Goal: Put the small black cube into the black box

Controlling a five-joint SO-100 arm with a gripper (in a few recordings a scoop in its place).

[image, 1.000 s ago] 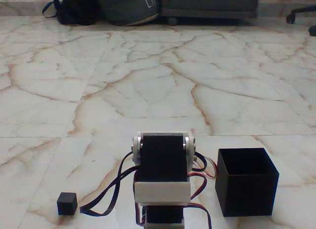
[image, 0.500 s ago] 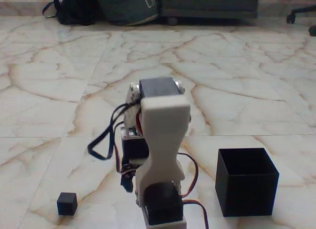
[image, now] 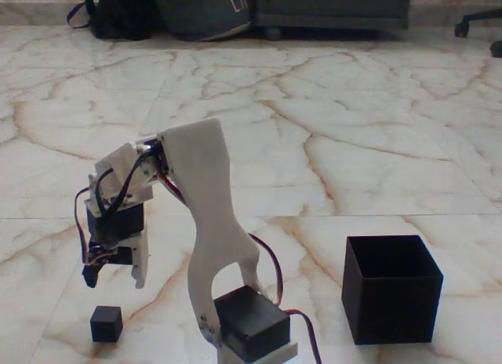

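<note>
Swung left since half a second ago, your gripper [image: 114, 276] hangs nearly fully open and empty just above the small black cube [image: 106, 323]. Lower straight down, straddle it squarely, then close. The black box [image: 392, 289] waits well right.

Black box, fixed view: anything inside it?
The black box has no lid, and the part of its interior that shows is dark, with nothing visible in it. Its front wall hides the bottom. The small black cube sits on the floor below the end effector.

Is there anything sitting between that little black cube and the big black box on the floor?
In the fixed view, the robot's own base with its red and black wires stands between the small black cube and the black box; otherwise bare marble floor.
</note>
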